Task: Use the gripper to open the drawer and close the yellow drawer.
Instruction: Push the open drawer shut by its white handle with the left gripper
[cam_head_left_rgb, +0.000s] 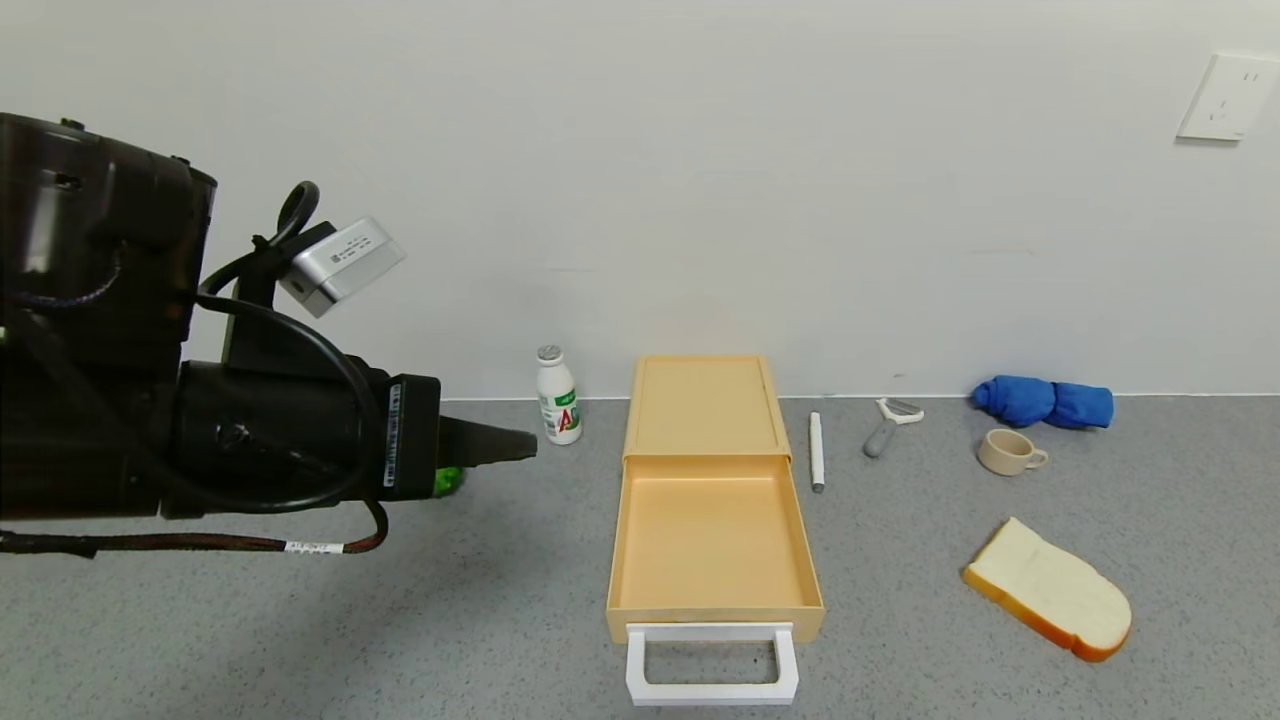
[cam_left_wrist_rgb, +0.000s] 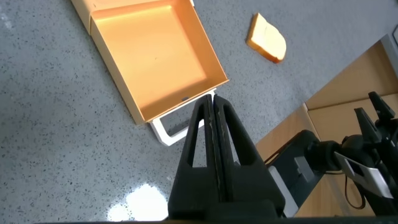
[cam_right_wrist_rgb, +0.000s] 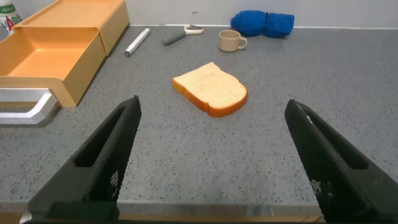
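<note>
The pale-yellow drawer box (cam_head_left_rgb: 703, 400) lies on the grey table with its shallow tray (cam_head_left_rgb: 712, 540) pulled out toward me. The tray is empty and its white loop handle (cam_head_left_rgb: 711, 662) is at the near end. My left gripper (cam_head_left_rgb: 525, 446) is shut and empty, raised above the table to the left of the drawer and apart from it. In the left wrist view its tips (cam_left_wrist_rgb: 211, 102) point over the handle (cam_left_wrist_rgb: 168, 127) and tray (cam_left_wrist_rgb: 155, 53). My right gripper (cam_right_wrist_rgb: 211, 118) is open and empty, out of the head view; its view shows the tray (cam_right_wrist_rgb: 50, 56) and handle (cam_right_wrist_rgb: 25, 106) off to the side.
A white bottle (cam_head_left_rgb: 558, 396) stands left of the drawer by the wall. A white marker (cam_head_left_rgb: 816, 451), a peeler (cam_head_left_rgb: 888, 424), a beige cup (cam_head_left_rgb: 1008, 451) and a blue cloth (cam_head_left_rgb: 1044, 402) lie to the right. A bread slice (cam_head_left_rgb: 1050, 589) lies at the right front.
</note>
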